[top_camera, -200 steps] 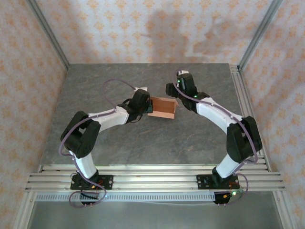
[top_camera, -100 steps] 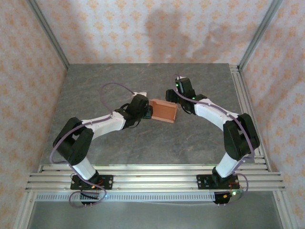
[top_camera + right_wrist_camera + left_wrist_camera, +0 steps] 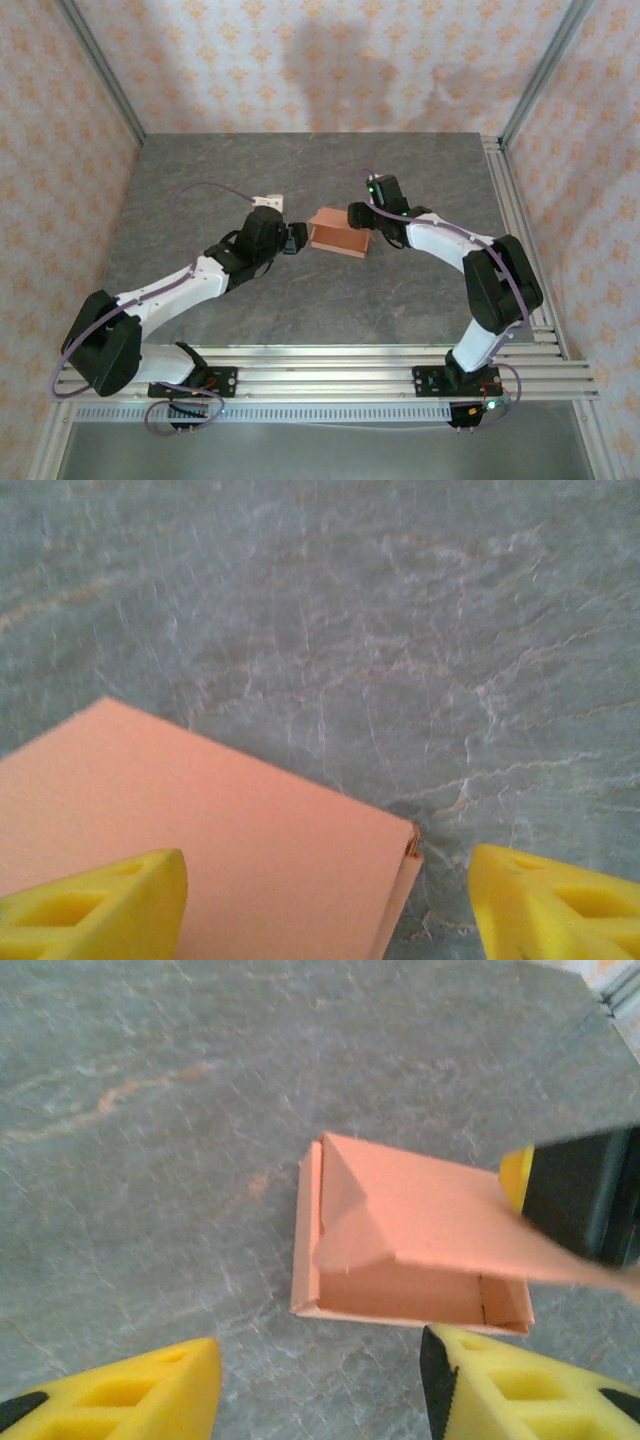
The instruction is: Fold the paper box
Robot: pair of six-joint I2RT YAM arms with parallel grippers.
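Note:
The salmon-orange paper box (image 3: 340, 232) lies mid-table as a shallow tray with its lid flap half raised. In the left wrist view the paper box (image 3: 410, 1250) shows its open side, just beyond my two yellow fingers. My left gripper (image 3: 296, 238) is open at the box's left end, with bare table between its fingers and no contact. My right gripper (image 3: 357, 214) hovers open over the box's far right corner. In the right wrist view the lid (image 3: 200, 820) runs under the left finger (image 3: 95, 905), and the right finger (image 3: 555, 905) stands apart over the table.
The grey marbled table (image 3: 300, 290) stretches free all round the box. Aluminium rails (image 3: 320, 365) cross the near edge, and another rail (image 3: 505, 200) runs along the right side. Patterned walls enclose the back and both sides.
My left gripper opened, let go of the box's left end and drew back a little as the arm pulled it up. The right gripper dropped slightly and widened.

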